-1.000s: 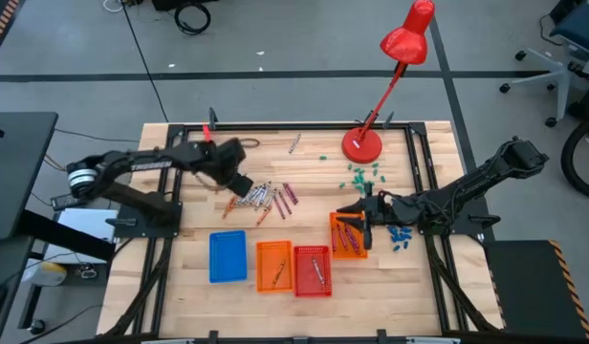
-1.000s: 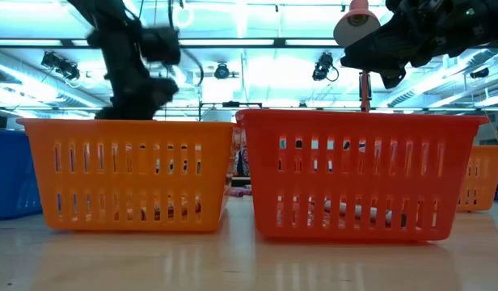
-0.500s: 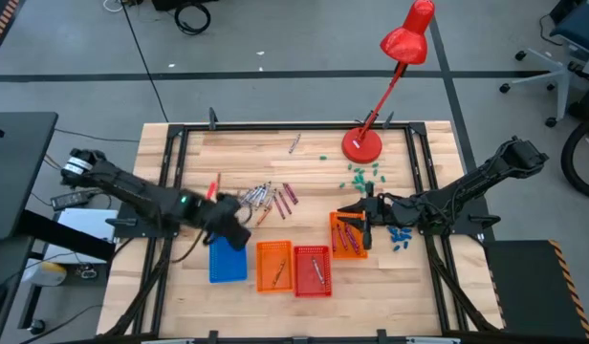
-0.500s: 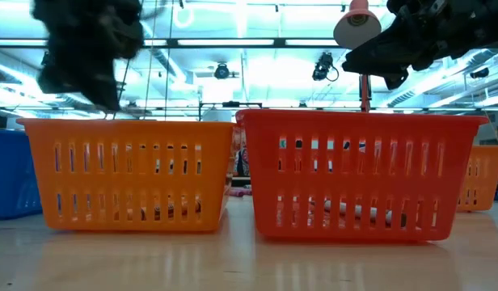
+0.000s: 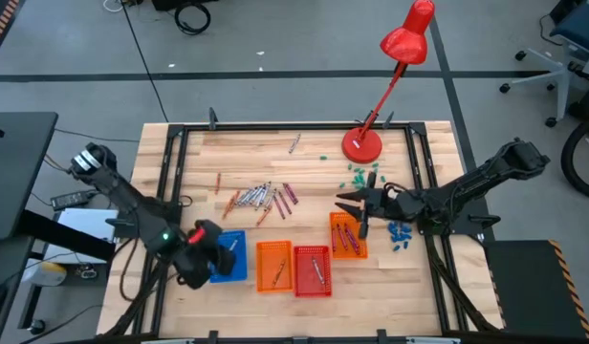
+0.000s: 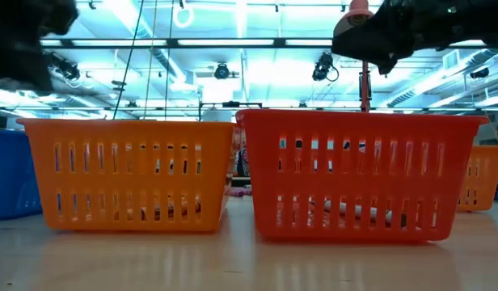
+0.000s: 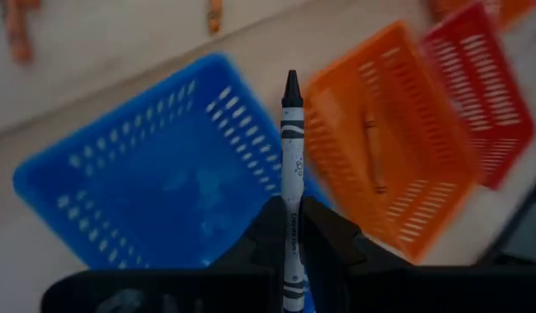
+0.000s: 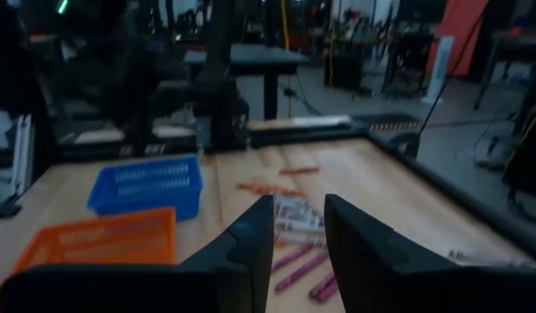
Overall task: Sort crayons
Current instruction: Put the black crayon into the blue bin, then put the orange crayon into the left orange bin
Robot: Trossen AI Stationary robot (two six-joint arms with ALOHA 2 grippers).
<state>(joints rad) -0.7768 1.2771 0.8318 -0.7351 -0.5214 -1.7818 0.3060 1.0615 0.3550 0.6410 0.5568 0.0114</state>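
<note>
My left gripper hangs over the blue tray, shut on a grey-white crayon with a dark tip. More crayons, orange, grey-white, magenta and red, lie loose in a heap on the table's middle. Crayons also lie in the orange tray, the red tray and a second orange tray. My right gripper hovers open just beyond that second orange tray, nothing between its fingers. My left gripper pinches the crayon's blunt end between its two fingers. The crayon lies along the fingers and sticks out past their tips, dark tip forward. The fingers slant down from the table's left. The crayon is lifted clear above the blue tray.
A red desk lamp stands at the far right of the table. Small teal bits lie by its base and blue bits beside my right arm. Single crayons lie near the far edge.
My left gripper has swung from the crayon heap toward the table's near left, to above the blue tray, rolling its wrist, with the grey-white crayon still in its fingers. My right gripper has tipped up a little.
</note>
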